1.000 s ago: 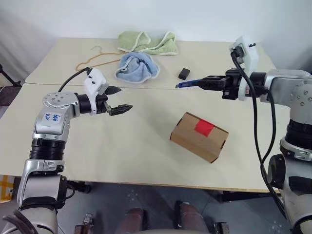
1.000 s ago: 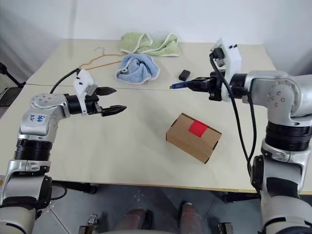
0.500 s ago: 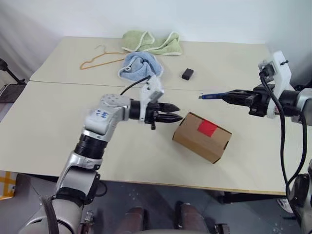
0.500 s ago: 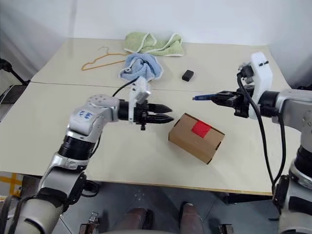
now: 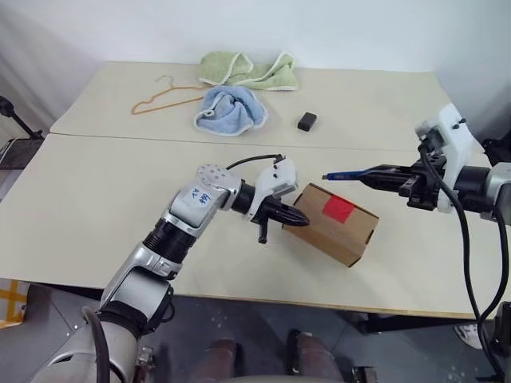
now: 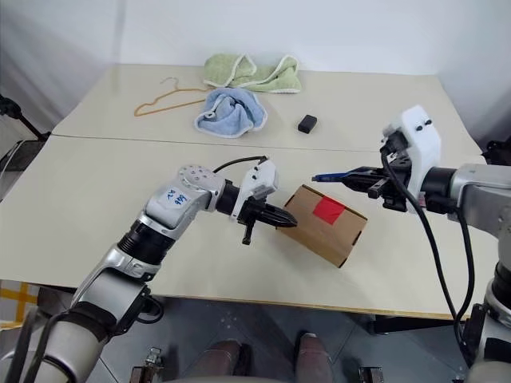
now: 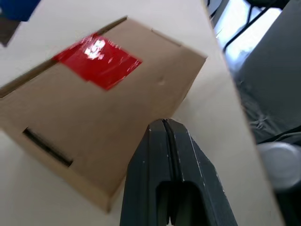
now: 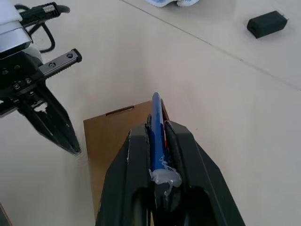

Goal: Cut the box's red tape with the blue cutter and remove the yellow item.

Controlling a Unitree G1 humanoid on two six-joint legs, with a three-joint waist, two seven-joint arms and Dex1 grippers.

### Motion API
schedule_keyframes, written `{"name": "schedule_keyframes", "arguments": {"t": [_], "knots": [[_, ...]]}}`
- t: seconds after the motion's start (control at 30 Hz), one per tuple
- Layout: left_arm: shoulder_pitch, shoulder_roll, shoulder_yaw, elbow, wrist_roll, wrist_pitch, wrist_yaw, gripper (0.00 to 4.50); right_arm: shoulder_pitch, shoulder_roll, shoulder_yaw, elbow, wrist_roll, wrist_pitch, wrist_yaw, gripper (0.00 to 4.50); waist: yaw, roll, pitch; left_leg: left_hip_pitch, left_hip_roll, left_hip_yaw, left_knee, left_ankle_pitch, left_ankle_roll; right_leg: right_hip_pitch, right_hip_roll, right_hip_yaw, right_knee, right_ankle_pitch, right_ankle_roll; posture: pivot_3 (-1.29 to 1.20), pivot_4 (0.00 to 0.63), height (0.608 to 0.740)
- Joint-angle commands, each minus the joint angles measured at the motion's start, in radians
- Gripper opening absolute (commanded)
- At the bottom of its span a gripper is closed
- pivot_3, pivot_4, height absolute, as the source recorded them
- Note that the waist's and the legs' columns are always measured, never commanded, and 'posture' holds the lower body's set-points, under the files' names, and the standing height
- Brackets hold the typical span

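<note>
Box (image 5: 329,224) near table's front edge, long axis diagonal, red tape (image 5: 338,209) on top. Left gripper (image 5: 297,218) pinched together, empty, at box's left end. Right gripper (image 5: 382,175) clamps cutter (image 5: 343,174), tip just behind and above tape.

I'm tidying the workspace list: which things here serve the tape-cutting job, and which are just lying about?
In use:
brown cardboard box
red tape patch
slim blue cutter, held by right gripper
left gripper, shut beside box

Lying about:
green towel
light blue cloth
orange wire hanger
small black block
</note>
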Motion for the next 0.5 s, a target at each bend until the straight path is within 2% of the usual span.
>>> {"name": "schedule_keyframes", "arguments": {"t": [0.03, 0.5], "knots": [[-0.002, -0.011, 0.013, 0.005, 0.011, -0.028, 0.007, 0.0, 0.003, -0.012, 0.01, -0.011, 0.0, -0.048, -0.002, 0.17, 0.0, 0.0, 0.0, 0.0, 0.0, 0.0, 0.0, 0.0, 0.0, 0.0, 0.0, 0.0, 0.0, 0.0, 0.0, 0.0, 0.15, 0.74], [-0.001, -0.022, 0.027, 0.043, 0.037, -0.053, 0.026, 0.0, 0.048, -0.029, 0.053, 0.077, -0.037, -0.174, 0.004, 0.17, 0.001, 0.0, 0.0, 0.0, 0.0, 0.0, 0.001, 0.0, 0.0, 0.001, 0.0, 0.0, 0.0, 0.0, 0.001, 0.0, 0.15, 0.74]]}}
